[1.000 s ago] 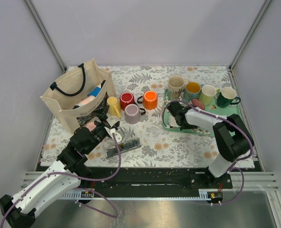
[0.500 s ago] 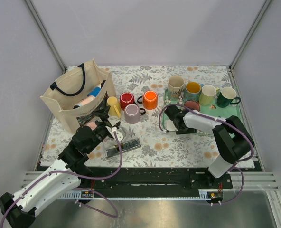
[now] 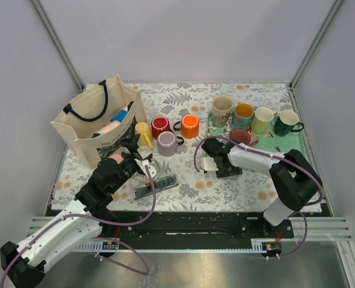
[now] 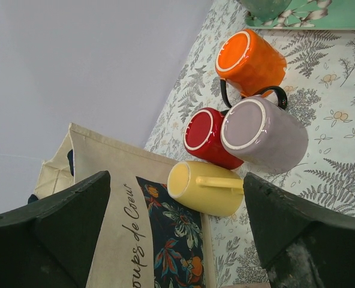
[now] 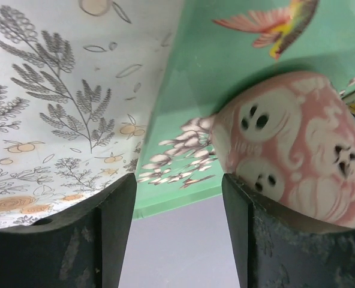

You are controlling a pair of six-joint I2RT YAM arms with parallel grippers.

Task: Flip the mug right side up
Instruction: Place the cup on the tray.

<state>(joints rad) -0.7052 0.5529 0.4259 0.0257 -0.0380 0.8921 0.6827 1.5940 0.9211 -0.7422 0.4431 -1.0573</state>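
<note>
Mug-righting, both grippers empty
Left gripper [image 3: 135, 150] spread wide, yellow mug [image 4: 204, 189] just ahead, seemingly inverted, likely next; right gripper [image 5: 177, 198] parted, holding nothing, pink mug [image 5: 291, 168] just ahead-right, apparently stood upright on green tray [image 5: 225, 78]

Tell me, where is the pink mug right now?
Overhead view, right side: the pink mug sits on the green tray, just in front of the cream mug and the mustard mug.

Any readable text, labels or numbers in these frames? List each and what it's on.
"oups de Coeur": printed on the tote bag, left wrist view; the start of the wording is cut off.
Dark marking on the cream mug, top view: too small to read.
Nothing else is legible.
</note>
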